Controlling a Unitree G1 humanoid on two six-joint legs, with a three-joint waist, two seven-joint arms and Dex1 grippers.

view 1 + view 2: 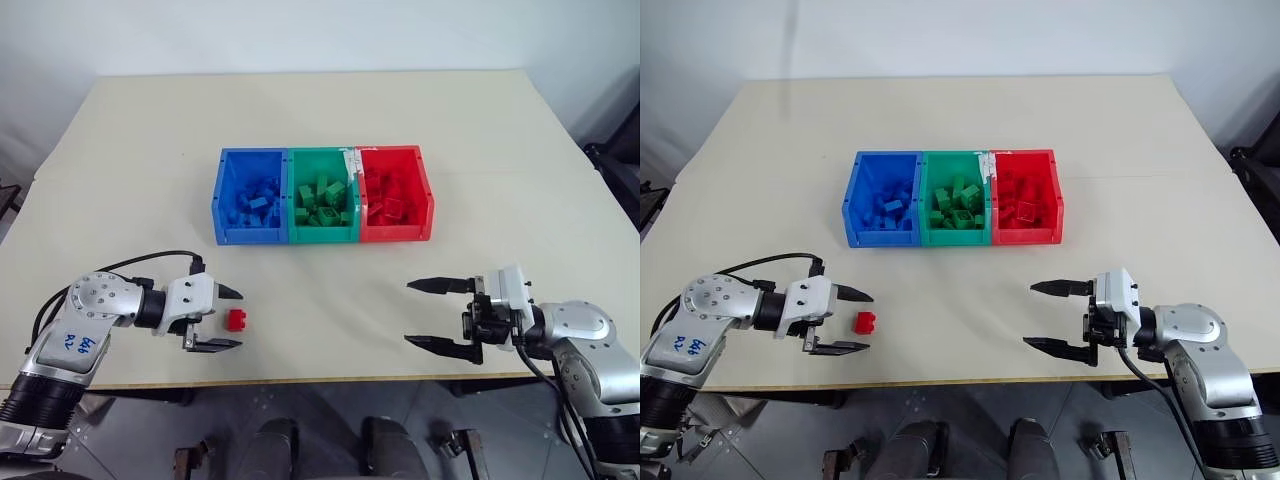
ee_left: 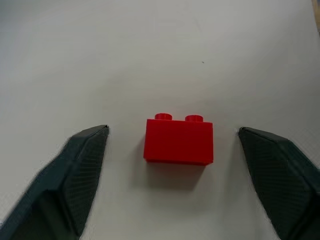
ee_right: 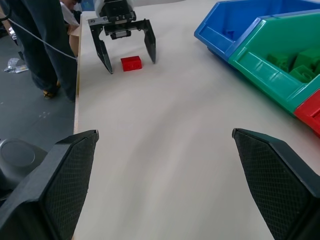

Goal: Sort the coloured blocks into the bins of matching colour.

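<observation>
A small red block (image 1: 237, 320) lies on the table near its front edge, at the left. My left gripper (image 1: 236, 318) is open and straddles it, one finger on each side. In the left wrist view the block (image 2: 179, 141) sits between the fingers (image 2: 75, 175) with a gap on both sides. The blue bin (image 1: 250, 236), green bin (image 1: 322, 236) and red bin (image 1: 395, 234) stand joined in a row at the table's middle, each holding several bricks of its own colour. My right gripper (image 1: 410, 313) hovers open and empty at the front right, pointing left.
The table's front edge (image 1: 320, 380) runs just below both grippers. A person's legs (image 3: 40, 45) stand on the floor beyond the table's front edge. Bare tabletop lies between the grippers and the bins.
</observation>
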